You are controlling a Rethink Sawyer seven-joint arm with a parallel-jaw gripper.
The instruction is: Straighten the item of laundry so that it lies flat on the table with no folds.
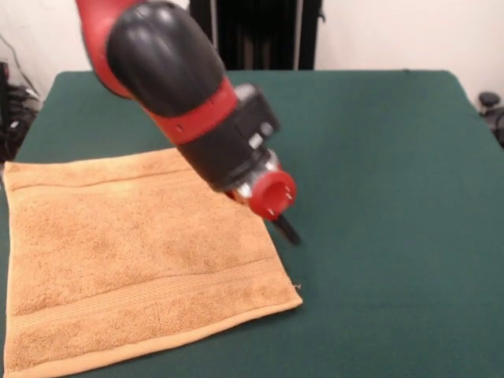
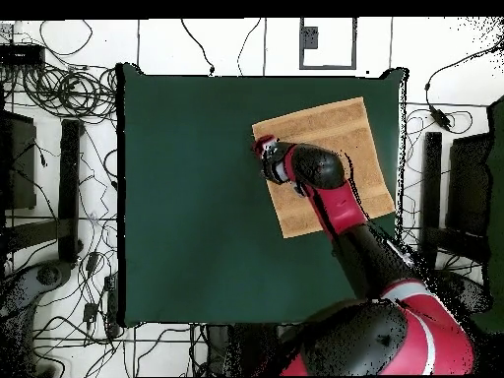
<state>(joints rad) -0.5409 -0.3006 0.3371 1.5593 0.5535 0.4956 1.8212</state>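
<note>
Towel (image 1: 134, 260) — flat on table (image 1: 378, 157) | end effector (image 1: 285, 228) beside its edge — grip unreadable

The red and black arm (image 1: 169, 87) is seen descending steeply from the upper left in the front view, wrist pitched downward. A red round end cap (image 1: 272, 194) faces the camera. The gripper (image 1: 287, 229) is seen only as a dark tip below the cap; its state cannot be determined. In the overhead view the arm is extended from the base, bent at the elbow.

Only the flat towel (image 1: 134, 252) occupies the table (image 1: 378, 197); green cloth elsewhere lies open
</note>
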